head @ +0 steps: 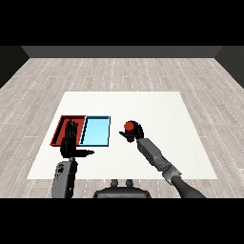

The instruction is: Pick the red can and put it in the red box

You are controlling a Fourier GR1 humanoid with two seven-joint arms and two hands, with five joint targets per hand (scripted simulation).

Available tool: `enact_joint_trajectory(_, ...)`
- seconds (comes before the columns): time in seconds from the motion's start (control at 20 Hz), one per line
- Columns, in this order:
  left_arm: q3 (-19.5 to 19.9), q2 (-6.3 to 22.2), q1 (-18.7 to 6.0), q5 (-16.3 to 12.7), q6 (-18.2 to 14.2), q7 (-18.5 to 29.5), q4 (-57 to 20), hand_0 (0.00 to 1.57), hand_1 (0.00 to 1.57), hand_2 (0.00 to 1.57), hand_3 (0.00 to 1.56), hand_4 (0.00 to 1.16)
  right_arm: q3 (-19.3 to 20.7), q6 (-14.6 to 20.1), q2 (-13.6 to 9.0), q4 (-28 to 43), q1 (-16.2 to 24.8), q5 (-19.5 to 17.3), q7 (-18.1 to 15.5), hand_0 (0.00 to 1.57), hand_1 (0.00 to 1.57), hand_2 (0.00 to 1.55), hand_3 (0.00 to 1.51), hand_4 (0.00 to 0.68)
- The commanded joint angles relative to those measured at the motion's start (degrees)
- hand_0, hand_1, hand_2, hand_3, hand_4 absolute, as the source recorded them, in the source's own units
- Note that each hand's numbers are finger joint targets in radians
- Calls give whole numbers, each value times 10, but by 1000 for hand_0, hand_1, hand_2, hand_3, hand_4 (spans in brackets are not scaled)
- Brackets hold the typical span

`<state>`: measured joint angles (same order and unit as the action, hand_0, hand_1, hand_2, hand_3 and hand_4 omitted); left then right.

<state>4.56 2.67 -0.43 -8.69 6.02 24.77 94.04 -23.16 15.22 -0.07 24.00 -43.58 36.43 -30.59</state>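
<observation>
The red can stands on the white table right of the trays, and my right hand is curled round it, hiding most of its body. The red tray lies at the left of the table, with the light blue tray beside it on its right. My left hand hovers over the red tray's near right part with its fingers straight and thumb spread, holding nothing.
The white table stretches far behind and to the right of the trays. Around it lies a grey wooden floor.
</observation>
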Motion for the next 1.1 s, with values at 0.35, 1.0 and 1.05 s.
enact_joint_trajectory(0.35, 7, 5, -23, 6, -6, 0, -27, 0, 0, 0, 0, 0, -17, 26, 1, 9, -3, -32, 47, 1531, 1531, 1468, 1413, 546)
enact_joint_trajectory(1.0, -1, 7, 23, -12, 15, -11, 12, 0, 0, 0, 0, 0, 9, 66, -30, 116, -4, -50, 15, 1543, 1543, 1459, 1381, 582)
enact_joint_trajectory(1.05, -14, -4, 24, 8, 0, -1, 15, 0, 0, 0, 0, 0, -12, 97, -26, 188, 20, -59, 40, 1543, 1543, 1459, 1381, 582)
